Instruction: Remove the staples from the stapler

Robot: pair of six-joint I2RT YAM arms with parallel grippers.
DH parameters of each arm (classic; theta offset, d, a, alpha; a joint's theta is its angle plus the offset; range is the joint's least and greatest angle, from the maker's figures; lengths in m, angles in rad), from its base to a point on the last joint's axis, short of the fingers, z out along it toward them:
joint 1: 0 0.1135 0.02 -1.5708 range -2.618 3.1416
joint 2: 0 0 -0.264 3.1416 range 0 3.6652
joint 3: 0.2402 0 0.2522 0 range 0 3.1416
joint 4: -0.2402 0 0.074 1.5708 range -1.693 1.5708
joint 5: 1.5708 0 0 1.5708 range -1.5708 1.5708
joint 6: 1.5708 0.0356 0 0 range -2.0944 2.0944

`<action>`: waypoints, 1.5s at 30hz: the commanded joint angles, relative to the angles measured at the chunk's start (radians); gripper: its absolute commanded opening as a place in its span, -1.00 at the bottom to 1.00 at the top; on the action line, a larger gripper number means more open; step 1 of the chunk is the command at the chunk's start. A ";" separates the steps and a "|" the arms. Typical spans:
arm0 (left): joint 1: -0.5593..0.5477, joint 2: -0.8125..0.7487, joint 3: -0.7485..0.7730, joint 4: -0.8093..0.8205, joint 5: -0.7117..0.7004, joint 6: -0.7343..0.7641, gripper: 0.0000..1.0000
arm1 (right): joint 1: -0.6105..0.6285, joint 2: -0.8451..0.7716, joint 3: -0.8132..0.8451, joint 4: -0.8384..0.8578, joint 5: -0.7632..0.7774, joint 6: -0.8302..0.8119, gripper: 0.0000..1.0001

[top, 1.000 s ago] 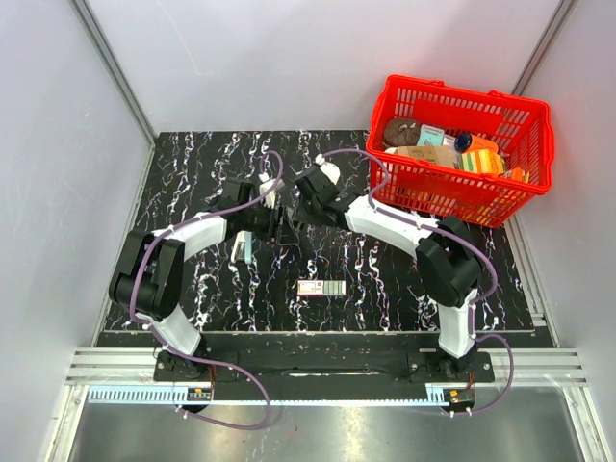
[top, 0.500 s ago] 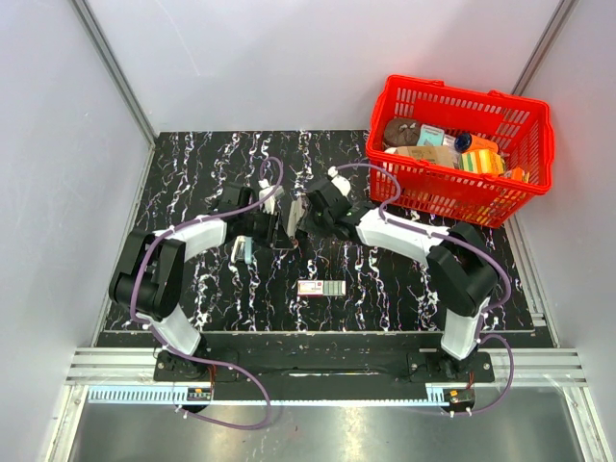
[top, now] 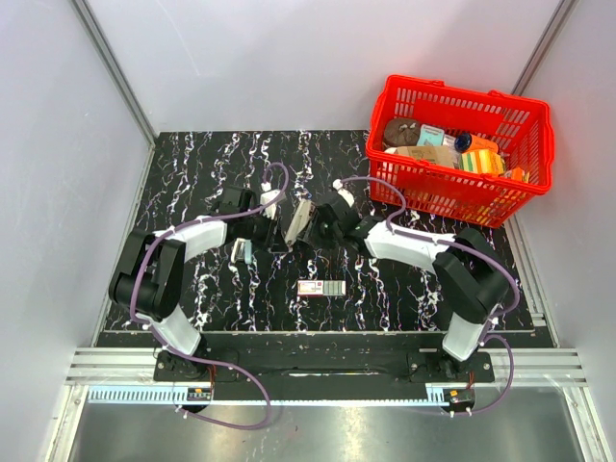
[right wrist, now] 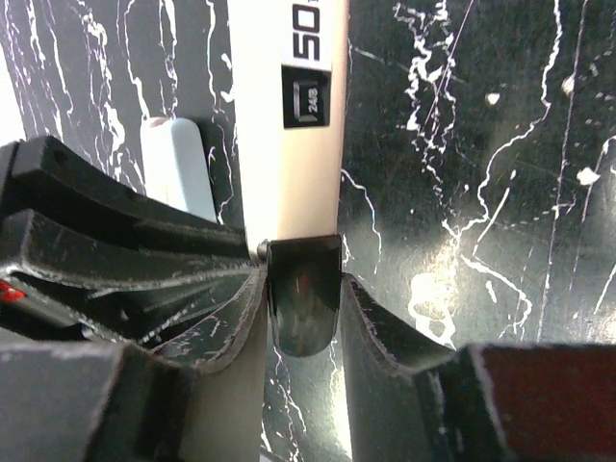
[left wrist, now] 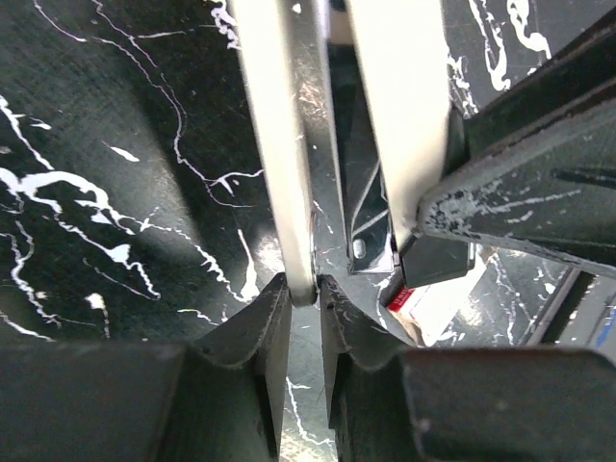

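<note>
The cream stapler point(top: 296, 222) is held between both grippers at the mat's centre, its two arms spread apart. My left gripper point(top: 276, 229) is shut on the edge of one cream arm point(left wrist: 287, 164), pinched at the fingertips point(left wrist: 274, 313); the other arm point(left wrist: 399, 115) runs beside it, with the metal channel point(left wrist: 356, 183) between them. My right gripper point(top: 319, 223) is shut on the black end cap point(right wrist: 303, 298) of the cream arm marked "50" point(right wrist: 289, 115). I cannot see any staples in the channel.
A small red-and-white staple box point(top: 320, 288) lies on the black marbled mat point(top: 192, 173) nearer the arms. A light blue object point(top: 241, 252) lies left of the stapler. A red basket point(top: 460, 197) of groceries stands at the back right.
My right gripper has moved right and toward the near edge with the stapler's end in it. The stapler's cream arm has swung out and now shows tilted between the grippers.
</note>
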 commanded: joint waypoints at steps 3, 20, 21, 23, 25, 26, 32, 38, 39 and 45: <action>0.015 -0.091 0.049 0.112 -0.108 0.144 -1.00 | 0.024 -0.068 -0.073 0.008 -0.095 -0.035 -1.00; 0.001 -0.135 0.065 -0.003 -0.108 0.146 -0.52 | 0.009 0.053 0.011 -0.026 -0.126 -0.002 -0.65; 0.001 -0.140 0.062 -0.005 -0.111 0.151 -0.52 | 0.007 0.059 0.029 -0.052 -0.121 -0.012 -0.47; 0.002 -0.150 0.054 -0.007 -0.114 0.154 -0.52 | 0.009 0.078 0.067 -0.121 -0.117 -0.038 -0.28; 0.002 -0.164 0.045 -0.002 -0.116 0.149 -0.52 | 0.009 0.095 0.098 -0.159 -0.118 -0.047 -0.14; 0.002 -0.173 0.039 0.001 -0.117 0.146 -0.52 | 0.009 0.101 0.110 -0.170 -0.121 -0.054 -0.06; 0.004 -0.196 0.034 -0.016 -0.122 0.141 -0.52 | 0.018 0.179 0.228 -0.280 -0.146 -0.084 0.33; 0.010 -0.209 0.019 -0.014 -0.134 0.151 -0.53 | 0.032 0.233 0.308 -0.344 -0.148 -0.111 0.20; 0.012 -0.210 0.017 -0.014 -0.134 0.152 -0.53 | 0.032 0.234 0.310 -0.345 -0.148 -0.111 0.11; 0.015 -0.215 0.013 -0.019 -0.145 0.161 -0.53 | 0.032 0.239 0.308 -0.345 -0.154 -0.110 -0.58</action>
